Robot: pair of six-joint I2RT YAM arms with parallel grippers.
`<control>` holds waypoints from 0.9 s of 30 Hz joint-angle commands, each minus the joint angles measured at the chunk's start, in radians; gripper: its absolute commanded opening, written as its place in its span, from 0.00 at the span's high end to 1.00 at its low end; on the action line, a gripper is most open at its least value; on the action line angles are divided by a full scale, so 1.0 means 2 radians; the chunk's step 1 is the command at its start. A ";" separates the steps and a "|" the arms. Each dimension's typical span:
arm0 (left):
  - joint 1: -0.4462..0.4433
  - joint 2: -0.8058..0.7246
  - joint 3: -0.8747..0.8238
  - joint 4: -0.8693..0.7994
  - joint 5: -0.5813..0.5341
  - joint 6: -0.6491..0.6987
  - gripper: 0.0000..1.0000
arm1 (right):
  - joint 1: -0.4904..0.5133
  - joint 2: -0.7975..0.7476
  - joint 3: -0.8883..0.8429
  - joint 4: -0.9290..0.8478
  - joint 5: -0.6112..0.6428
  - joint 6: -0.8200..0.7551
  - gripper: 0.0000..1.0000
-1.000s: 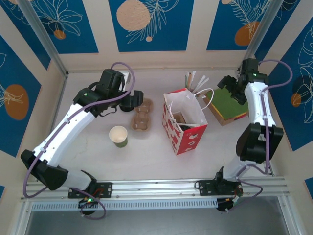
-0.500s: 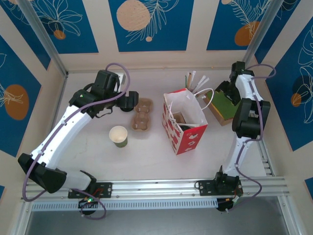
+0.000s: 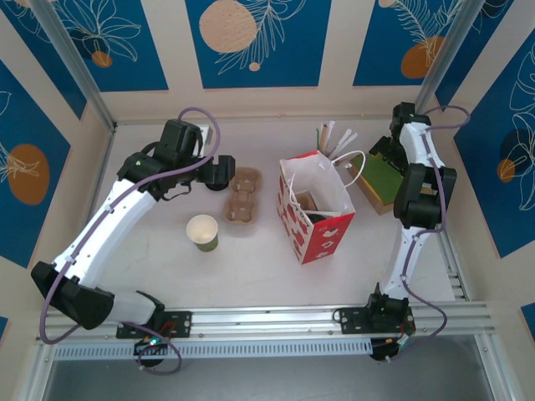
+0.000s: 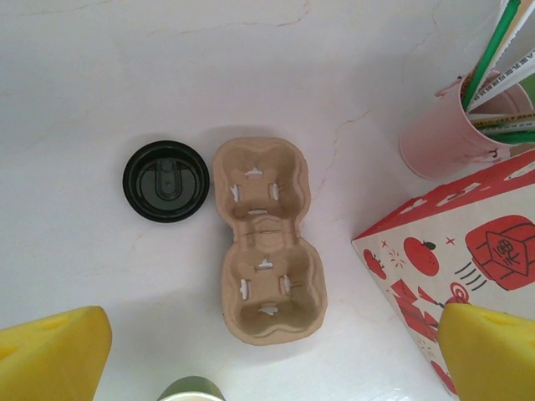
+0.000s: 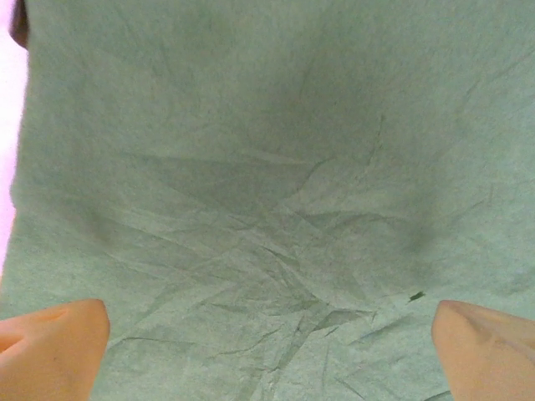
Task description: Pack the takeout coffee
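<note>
**Left gripper** (image 3: pixel 224 171): released. Its yellow fingers (image 4: pixel 52 355) stand wide apart and grasp nothing. It hangs above the table (image 3: pixel 167 251), over the far end of the carrier (image 3: pixel 241 196). The carrier is a brown pulp tray whose two wells are both empty.

**Right gripper** (image 3: pixel 383 152): also released, with its fingers (image 5: pixel 50 347) spread wide. It is held close over the green napkins (image 3: pixel 391 177), which lie in a tan box (image 3: pixel 378 200) at the right side of the table. Whether it touches the paper cannot be told.

**Takeout coffee**: it is on the table, near the carrier.
- A green cup (image 3: pixel 202 231) stands upright and lidless, showing a cream inside. It is near the carrier, on its near left.
- A black lid (image 4: pixel 166 180) lies alone on the table, just beside the carrier's far well on the left.
- Neither gripper touches the cup or the lid.

**Bag** (image 3: pixel 316 209): red and white, upright, with its mouth open. It stands to the right of the carrier, apart from it. A brown shape lies inside, and what it is cannot be made out.

**Pink cup** (image 3: pixel 328 144): it holds straws and stands just behind the bag.
</note>
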 commanded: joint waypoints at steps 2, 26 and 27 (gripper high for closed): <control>0.006 0.006 0.006 0.007 0.011 -0.008 0.00 | 0.000 0.015 -0.017 -0.002 -0.006 0.014 0.01; 0.006 -0.021 -0.008 0.001 0.010 -0.026 0.00 | -0.004 -0.068 -0.093 0.042 -0.030 -0.017 0.65; 0.007 -0.022 -0.008 0.000 0.009 -0.027 0.00 | -0.004 -0.069 -0.093 0.041 -0.031 -0.018 0.69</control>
